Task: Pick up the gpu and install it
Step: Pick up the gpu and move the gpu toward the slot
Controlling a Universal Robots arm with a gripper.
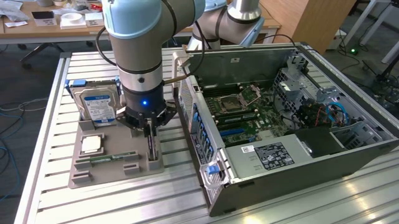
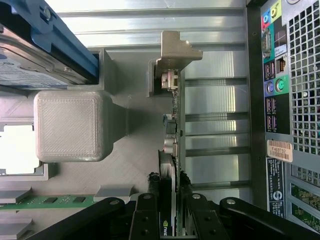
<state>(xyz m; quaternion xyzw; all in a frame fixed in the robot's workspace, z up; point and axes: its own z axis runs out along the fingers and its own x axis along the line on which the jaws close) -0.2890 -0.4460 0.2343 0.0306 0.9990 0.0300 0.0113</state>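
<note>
Dark thin board seen edge-on, that's your gpu (image 2: 172,125). It stands upright on its long edge in a slot of the grey printed tray (image 1: 112,176). In the wrist view you get small silvery connectors along its top edge and a green-and-white logo patch right by the gripper. The far end is tucked into a grey printed end support (image 2: 175,50). In the exterior view the gpu (image 1: 153,151) runs along the tray's edge on the exterior view's right, the side nearest the open computer case (image 1: 299,179). The gripper (image 1: 148,131) is directly above it, pointing straight down. In the wrist view the gripper (image 2: 171,192) straddles the card's near end, tight to both faces. It's most likely actually clamped, not just flanking. The card sits in its slot. Also on the tray: a hard drive (image 1: 98,106) with a blue-white label standing at the back, a silver CPU (image 1: 91,144) and a green memory stick (image 1: 106,158). The tray rests on the slatted aluminium table (image 1: 93,207).
</note>
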